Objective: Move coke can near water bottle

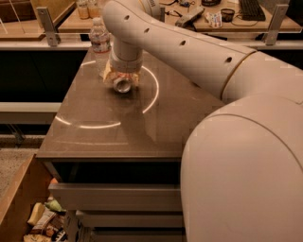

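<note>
Counted one coke can (122,85), one water bottle (99,41), one table (118,139), one gripper (121,78) open round the can beside the bottle.

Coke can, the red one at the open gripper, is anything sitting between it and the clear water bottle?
Nothing visible does. The red aluminium coke can is close beside the tall clear plastic water bottle, with only bare brown tabletop between them.

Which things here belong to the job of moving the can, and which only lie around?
For the job: coke can, between the open gripper fingers at the far end of the table; water bottle, standing close beside it.
Lying about: snack packets in the drawer; keyboard and jars in the background.
</note>
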`<move>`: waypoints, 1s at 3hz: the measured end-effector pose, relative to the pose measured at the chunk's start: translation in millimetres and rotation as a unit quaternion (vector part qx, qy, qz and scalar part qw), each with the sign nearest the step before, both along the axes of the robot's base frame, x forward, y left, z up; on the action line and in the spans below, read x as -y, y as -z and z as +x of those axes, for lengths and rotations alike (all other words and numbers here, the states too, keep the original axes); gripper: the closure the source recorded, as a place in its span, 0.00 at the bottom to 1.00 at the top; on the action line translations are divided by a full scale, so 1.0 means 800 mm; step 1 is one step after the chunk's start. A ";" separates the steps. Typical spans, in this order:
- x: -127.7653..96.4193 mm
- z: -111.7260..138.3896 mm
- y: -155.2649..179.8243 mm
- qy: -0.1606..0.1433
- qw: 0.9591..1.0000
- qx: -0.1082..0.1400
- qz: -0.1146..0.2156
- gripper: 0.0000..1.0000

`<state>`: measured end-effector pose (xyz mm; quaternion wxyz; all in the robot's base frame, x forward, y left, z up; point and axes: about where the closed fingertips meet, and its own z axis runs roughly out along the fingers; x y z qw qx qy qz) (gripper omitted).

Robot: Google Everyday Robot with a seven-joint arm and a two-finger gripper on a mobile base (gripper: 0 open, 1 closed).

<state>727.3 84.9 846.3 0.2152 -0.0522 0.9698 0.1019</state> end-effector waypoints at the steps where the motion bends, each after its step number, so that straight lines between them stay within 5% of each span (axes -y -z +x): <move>1: 0.002 0.002 -0.003 0.004 1.000 -0.001 0.001 0.00; 2: 0.036 0.015 -0.039 0.031 0.998 0.007 0.051 0.00; 3: 0.109 0.035 -0.083 0.076 0.992 0.040 0.098 0.00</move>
